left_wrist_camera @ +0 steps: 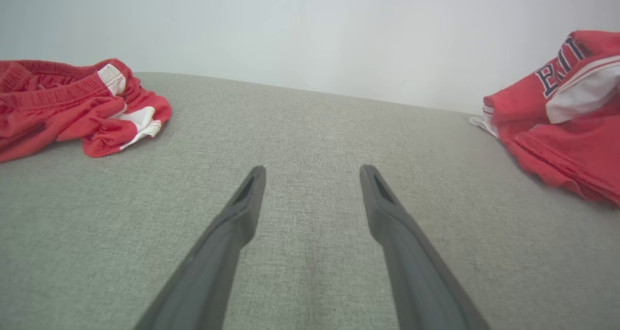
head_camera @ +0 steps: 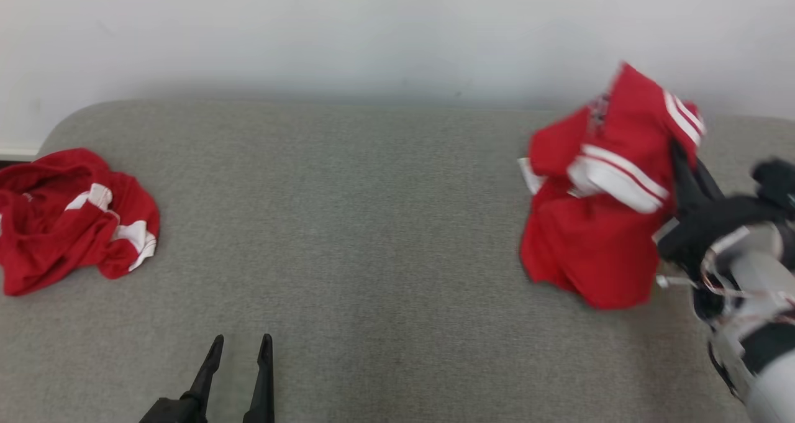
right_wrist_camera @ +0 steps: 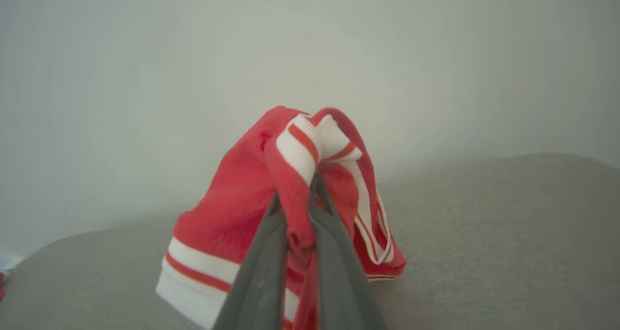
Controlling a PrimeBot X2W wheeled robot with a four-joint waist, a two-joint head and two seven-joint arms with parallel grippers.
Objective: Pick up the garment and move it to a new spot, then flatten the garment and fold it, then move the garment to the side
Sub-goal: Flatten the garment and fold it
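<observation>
The garment [head_camera: 596, 224] is red with white stripes and dark lettering. It hangs bunched at the right of the grey cushioned surface [head_camera: 372, 224], its lower part blurred and close to the fabric. My right gripper [head_camera: 678, 150] is shut on a striped edge near its top. In the right wrist view the fingers [right_wrist_camera: 261, 272] pinch a red fold of the garment [right_wrist_camera: 227, 213] at the gripper [right_wrist_camera: 296, 199]. My left gripper [head_camera: 241, 343] stands open at the lower left, holding nothing. The left wrist view has the same gripper [left_wrist_camera: 312, 170] open over bare grey fabric, with the garment [left_wrist_camera: 571, 126] far right.
A second crumpled red and white garment [head_camera: 68, 224] lies at the surface's far left edge, and is seen too as the left heap [left_wrist_camera: 72, 107] in the left wrist view. A white wall [head_camera: 397, 31] runs behind the surface's rounded back edge.
</observation>
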